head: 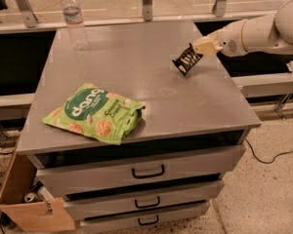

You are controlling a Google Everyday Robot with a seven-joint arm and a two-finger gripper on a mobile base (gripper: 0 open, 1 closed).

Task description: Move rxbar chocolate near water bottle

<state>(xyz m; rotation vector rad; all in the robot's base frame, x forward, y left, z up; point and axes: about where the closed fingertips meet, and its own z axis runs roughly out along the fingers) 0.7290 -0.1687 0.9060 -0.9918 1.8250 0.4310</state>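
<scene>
Gripper (199,49) hangs over the right side of the grey cabinet top (136,77), and you've got the rxbar chocolate (187,60) dangling from it, tilted, its lower corner close over the surface; I can't tell whether it touches. Watch that hold: it looks like a pinch on one short end only, so a fast swing left could let the bar twist out and drop well short. Come in too low by the water bottle (74,19) and you could tip it; it stands upright at the far left corner, well apart from the bar. The fingers are clamped on the wrapper and grip nothing else. The green dang chip bag (95,113) lies front left, off your likely path.
</scene>
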